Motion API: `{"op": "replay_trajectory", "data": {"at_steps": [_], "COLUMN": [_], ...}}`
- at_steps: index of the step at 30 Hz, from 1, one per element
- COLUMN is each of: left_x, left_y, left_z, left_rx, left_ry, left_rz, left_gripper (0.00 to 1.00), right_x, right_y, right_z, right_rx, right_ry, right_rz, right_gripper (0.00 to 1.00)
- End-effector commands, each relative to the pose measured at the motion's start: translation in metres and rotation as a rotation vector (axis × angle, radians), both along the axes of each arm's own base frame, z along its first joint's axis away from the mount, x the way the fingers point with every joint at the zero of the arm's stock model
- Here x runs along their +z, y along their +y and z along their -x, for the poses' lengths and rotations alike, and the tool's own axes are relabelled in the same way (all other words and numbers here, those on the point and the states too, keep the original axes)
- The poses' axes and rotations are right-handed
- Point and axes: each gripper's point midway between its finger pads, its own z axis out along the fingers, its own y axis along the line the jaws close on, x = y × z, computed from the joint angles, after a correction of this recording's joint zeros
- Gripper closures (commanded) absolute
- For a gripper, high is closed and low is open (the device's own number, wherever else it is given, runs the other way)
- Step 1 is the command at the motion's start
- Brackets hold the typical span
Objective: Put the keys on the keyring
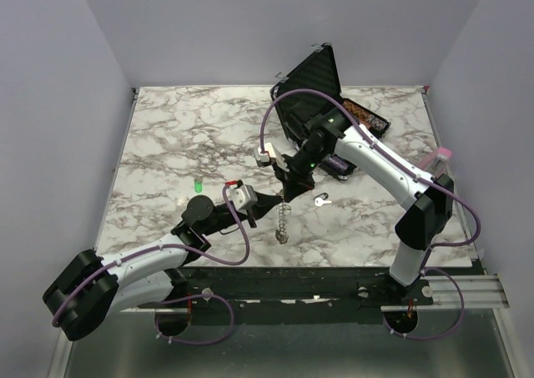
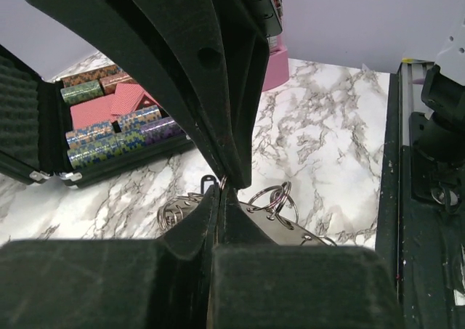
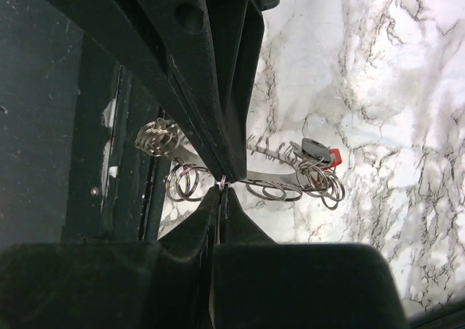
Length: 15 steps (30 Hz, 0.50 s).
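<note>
Fingers, top view: left gripper (image 1: 278, 197) and right gripper (image 1: 286, 190) are set tip to tip, both pinched shut on the keyring (image 1: 284, 224), which is hung limp above the table (image 1: 167, 136). A silver key (image 1: 321, 200) is laid nearby.

Left wrist: the black case (image 2: 22, 111) is stood open, packed with patterned blocks (image 2: 109, 126).

Right wrist: rings and a red-headed key (image 3: 330, 157) are bunched beneath the closed tips.

Handling, as judged: light, floppy, slippery; best gripped at a ring.
</note>
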Motion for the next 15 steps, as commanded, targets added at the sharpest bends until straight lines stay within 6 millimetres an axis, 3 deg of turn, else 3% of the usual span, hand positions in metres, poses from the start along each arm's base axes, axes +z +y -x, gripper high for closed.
{"op": "replay_trajectory", "data": {"at_steps": [1, 6, 8, 11, 15], "left_x": [0.007, 0.012, 0.016, 0.024, 0.041], "left_y": [-0.004, 0.002, 0.008, 0.017, 0.033], "left_z": [0.001, 0.004, 0.007, 0.016, 0.029], "left_rx": [-0.02, -0.002, 0.011, 0.011, 0.003], "left_ry": [0.022, 0.079, 0.103, 0.13, 0.107], "left_rz": [0.014, 0.078, 0.135, 0.229, 0.364], "left_gripper": [1.0, 1.0, 1.0, 1.0, 1.0], "right_x": [0.018, 0.021, 0.024, 0.037, 0.05], "right_y": [-0.006, -0.004, -0.003, 0.0, -0.002], "right_z": [0.022, 0.028, 0.032, 0.033, 0.032], "right_rx": [0.032, 0.045, 0.052, 0.04, 0.05], "right_ry": [0.047, 0.074, 0.082, 0.088, 0.108], "right_rz": [-0.03, -0.059, -0.076, -0.157, -0.246], "right_gripper": [0.96, 0.9, 0.75, 0.63, 0.61]}}
